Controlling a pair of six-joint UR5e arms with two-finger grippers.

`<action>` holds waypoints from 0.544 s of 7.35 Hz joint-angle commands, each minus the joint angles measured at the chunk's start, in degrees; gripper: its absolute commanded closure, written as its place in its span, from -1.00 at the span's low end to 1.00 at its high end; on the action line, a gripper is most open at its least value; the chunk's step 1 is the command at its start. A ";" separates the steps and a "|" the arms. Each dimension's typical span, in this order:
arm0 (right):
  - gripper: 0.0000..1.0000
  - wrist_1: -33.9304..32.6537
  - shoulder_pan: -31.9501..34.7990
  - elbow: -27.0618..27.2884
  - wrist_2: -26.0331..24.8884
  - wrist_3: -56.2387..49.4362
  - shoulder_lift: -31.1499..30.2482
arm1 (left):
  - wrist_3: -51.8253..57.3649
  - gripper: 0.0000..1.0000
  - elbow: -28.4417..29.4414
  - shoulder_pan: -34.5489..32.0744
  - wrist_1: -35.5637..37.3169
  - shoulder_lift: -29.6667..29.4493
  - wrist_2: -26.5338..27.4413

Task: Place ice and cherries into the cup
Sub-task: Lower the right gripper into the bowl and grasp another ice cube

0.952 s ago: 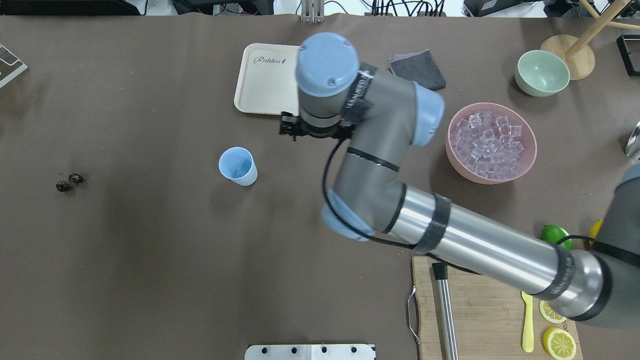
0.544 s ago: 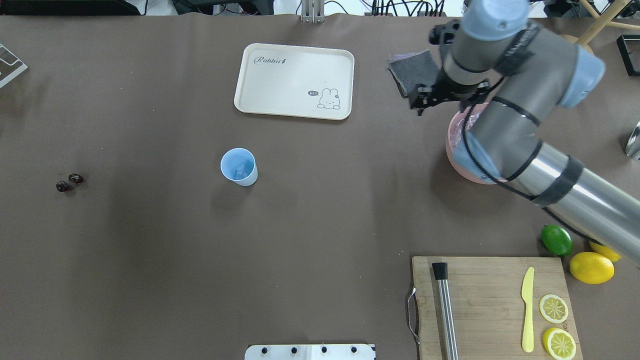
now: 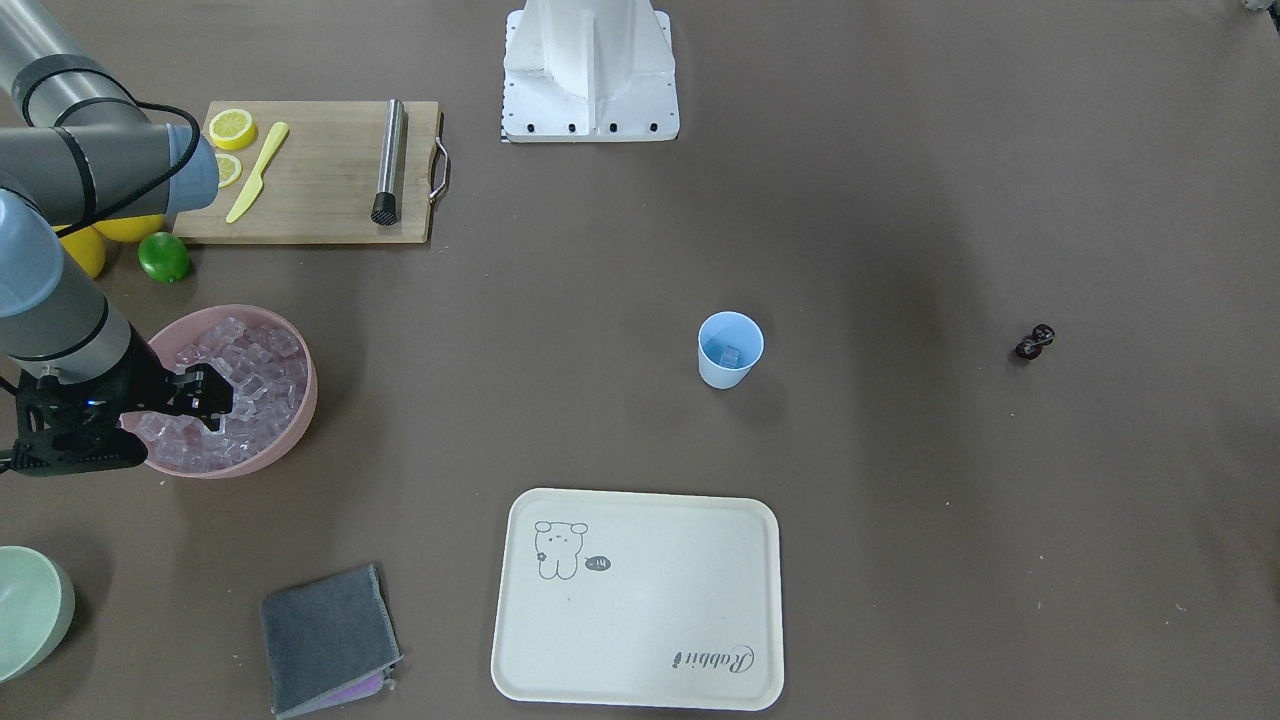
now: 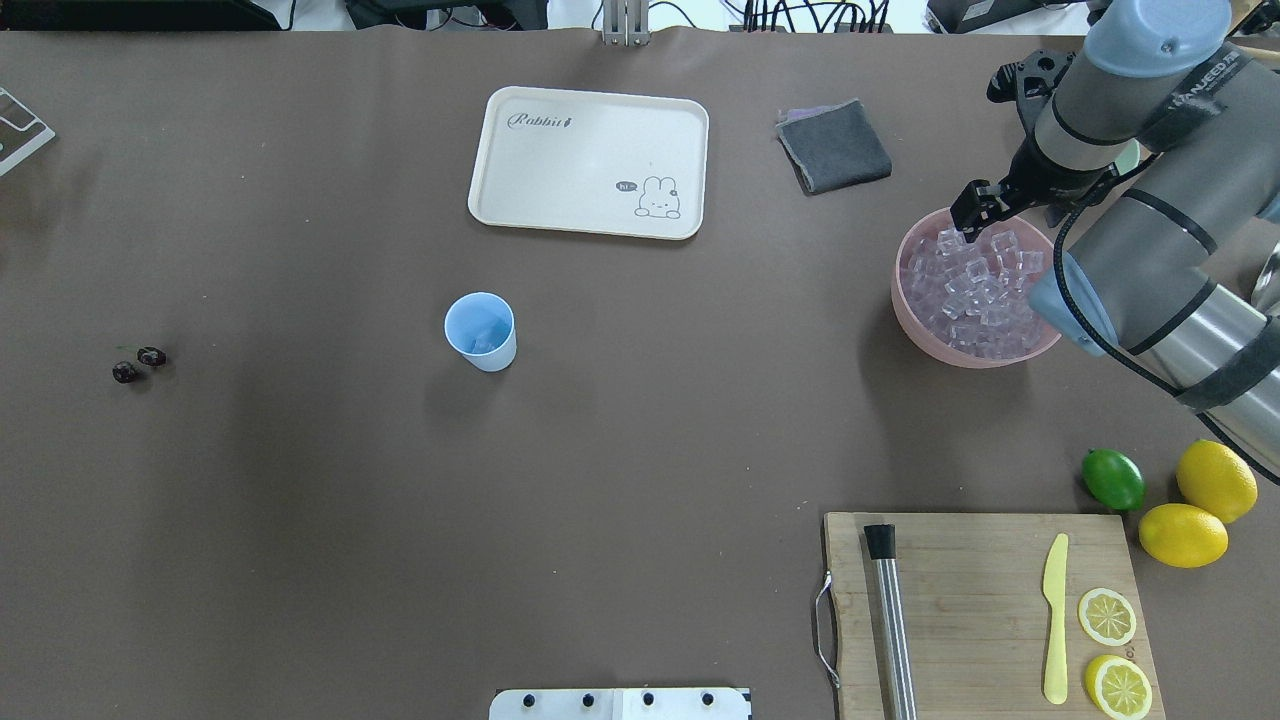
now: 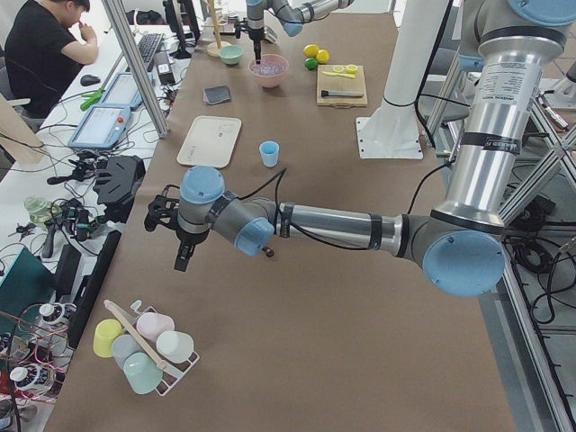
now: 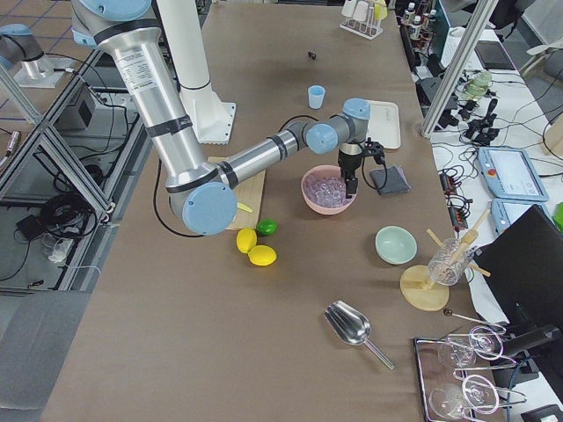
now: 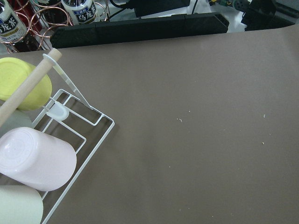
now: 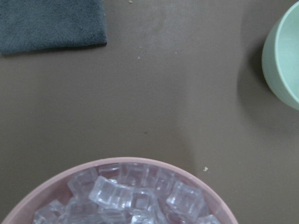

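I have the right hand over the pink bowl, at the bowl's 12 o'clock rim, pointing down at the heaped ice. Its fingers look parted with nothing between them, and I cannot tell whether they touch the cubes. The cup stands upright on the bare surface, well apart from the bowl and out at the bowl's 9 o'clock, and one clear cube lies in its bottom. The cherries lie on the surface farther out at the cup's 9 o'clock, untouched. The cream tray sits at the cup's 1 o'clock. My left hand hangs above the surface near the rack of cups; whether it is released or clenched I cannot tell.
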 commanded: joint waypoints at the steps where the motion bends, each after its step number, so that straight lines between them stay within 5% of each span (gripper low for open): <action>1: -0.89 0.11 -3.91 -0.45 -1.27 5.02 1.54 | 0.01 -0.96 -0.30 0.00 -0.19 0.57 0.00; 3: -0.64 0.11 -5.07 -0.71 -2.34 4.62 1.02 | 0.18 -0.96 0.14 0.00 -0.20 0.57 0.00; 4: -0.33 0.11 -5.16 -1.33 -2.95 4.26 1.02 | 0.19 -0.96 0.06 0.00 -0.20 0.57 0.00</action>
